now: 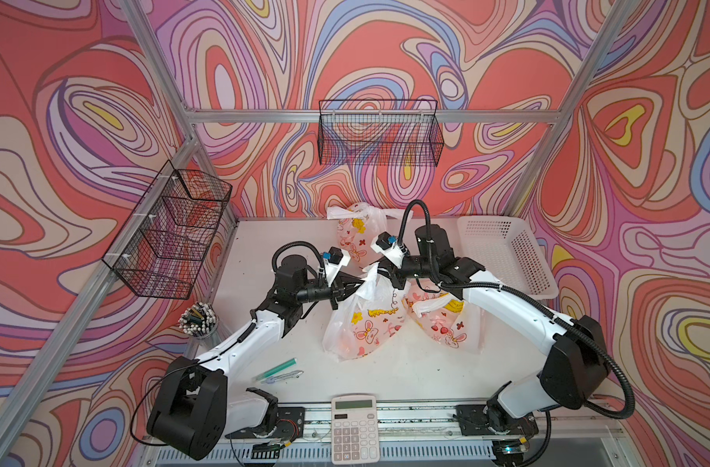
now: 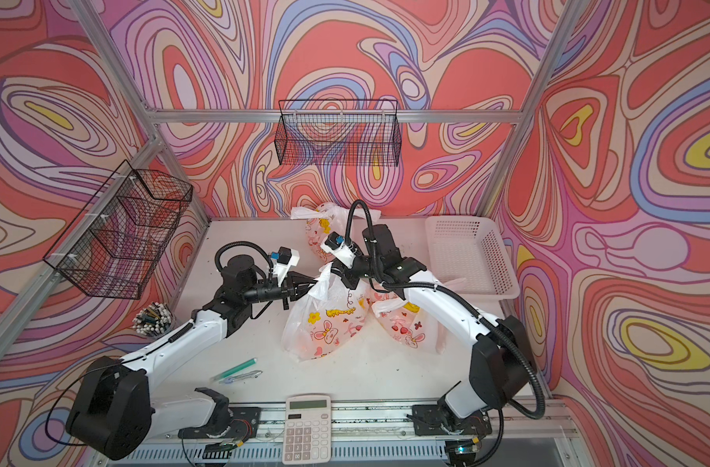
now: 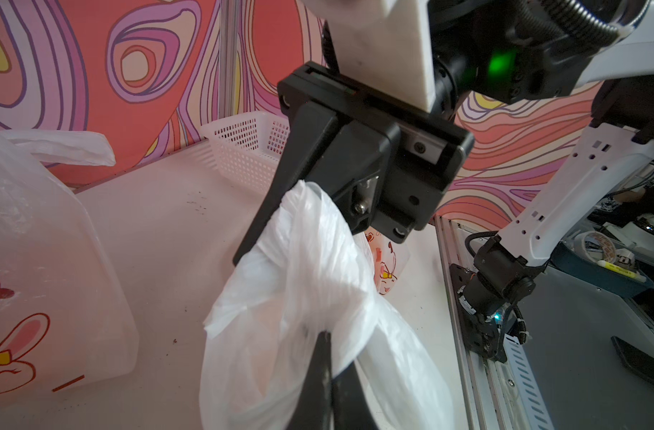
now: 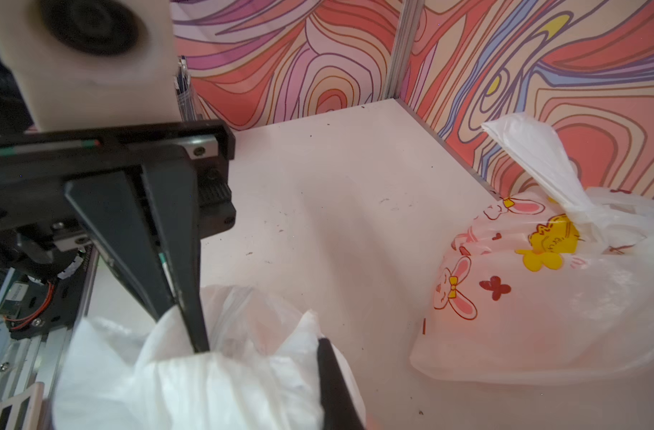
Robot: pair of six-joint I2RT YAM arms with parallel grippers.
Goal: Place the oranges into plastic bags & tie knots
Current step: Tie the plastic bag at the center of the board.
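**Left wrist view: the middle bag's handles being drawn into a knot**

Nearest the robot, the middle plastic bag (image 1: 361, 327) is being seen resting on the desk (image 1: 410, 372). Its oranges (image 1: 347, 345) are being made out only as a warm tint through the film. Tying this bag is judged to be the step in hand, and its knot is not yet being seen as formed.

For the step to be done well, the two handles are best being pulled apart evenly and low over the bag's mouth. That way the twist is being cinched down tight instead of left slack. Because the film is thin, a jerk is being judged likely to tear it. A strong upward pull is being judged likely to tip the bag.

The left gripper (image 1: 356, 285) is being shown clenched, its tips pressed together on one bunched white handle (image 4: 161, 335). The right gripper (image 1: 387, 275) is likewise being shown clamped on the other handle (image 3: 310, 223). In the left wrist view the plastic is being seen gathered between its fingers.

Just beside, partly under the right arm, a second bag (image 1: 446, 323) is being seen lying with its knot (image 1: 423, 308) already made. Farthest off, by the back wall, a third bag (image 1: 351, 236) is being seen tied as well, its knot (image 4: 579, 214) standing up. In the white basket (image 1: 507, 250) no loose fruit is being seen.
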